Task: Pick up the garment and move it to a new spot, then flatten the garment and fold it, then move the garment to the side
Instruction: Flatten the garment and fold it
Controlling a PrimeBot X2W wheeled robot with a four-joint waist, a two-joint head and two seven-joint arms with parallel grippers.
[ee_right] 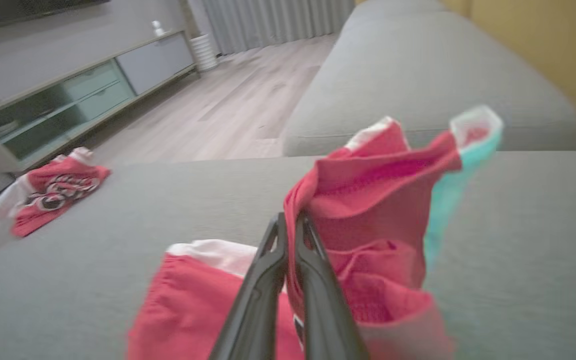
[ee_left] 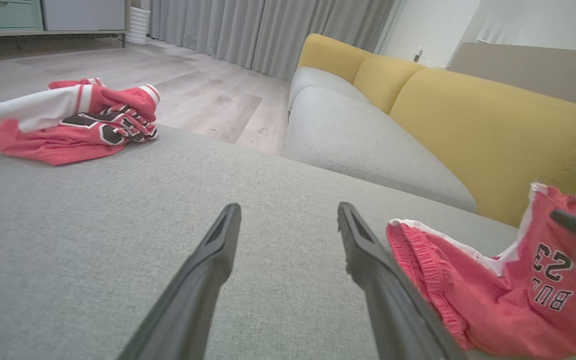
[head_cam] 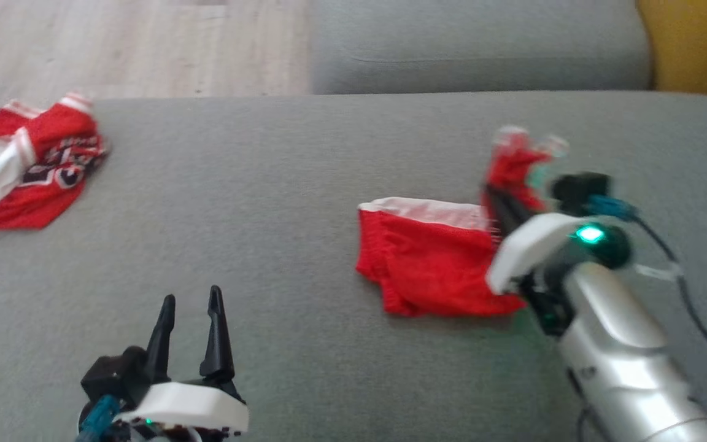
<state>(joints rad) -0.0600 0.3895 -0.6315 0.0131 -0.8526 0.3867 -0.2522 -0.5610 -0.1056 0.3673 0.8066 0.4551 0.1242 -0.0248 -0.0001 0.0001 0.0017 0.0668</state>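
Garment [head_cam: 427, 264] lies on grey cushion [head_cam: 267, 215], one end pinched by right claw [ee_right: 291, 221].

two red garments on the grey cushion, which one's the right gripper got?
The red shorts with the white waistband; the right gripper pinches one corner up. The crumpled jersey lies apart, untouched.

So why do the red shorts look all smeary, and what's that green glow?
Head view: the lifted corner of the red shorts is smeared, probably motion blur, and the green wrist light tints nearby cloth. Right wrist view: soft all over, with a teal glow on the cloth edge. Left wrist view: sharpest.
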